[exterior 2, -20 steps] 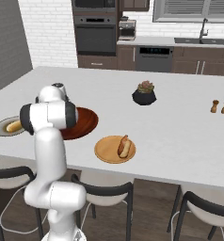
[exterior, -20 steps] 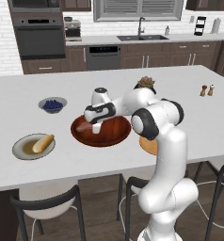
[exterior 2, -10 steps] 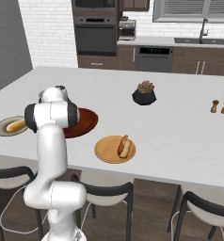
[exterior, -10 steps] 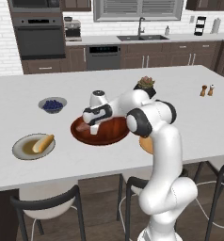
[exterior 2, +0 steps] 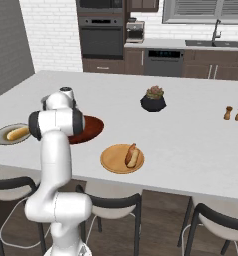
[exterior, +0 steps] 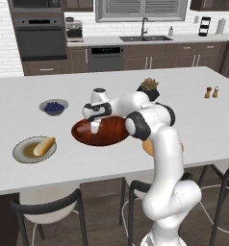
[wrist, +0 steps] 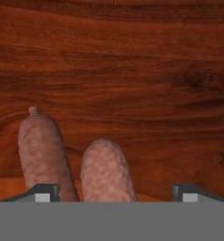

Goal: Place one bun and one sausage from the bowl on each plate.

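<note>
Pincer (exterior: 94, 126) down inside the wooden bowl (exterior: 111, 132) at mid-counter (exterior: 193, 115), jaws spread wide and gripping nothing; two sausages (wrist: 106, 172) lie on the bowl floor, one between the fingertips (wrist: 43, 192). Grey-rimmed plate (exterior: 21, 154) on the robot's left carries one bun (exterior: 44, 146). Orange-tan plate (exterior 2: 111, 161) to the right carries a bun with a sausage.

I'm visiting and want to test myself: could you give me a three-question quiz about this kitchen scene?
1. True or false: the orange plate already holds a bun and a sausage.
2. What lies on the grey plate? A) a bun B) a sausage C) blueberries
3. Fill in: the gripper hangs over the wooden ____.

Key
1. True.
2. A, a bun.
3. Bowl; two sausages lie in it.
</note>
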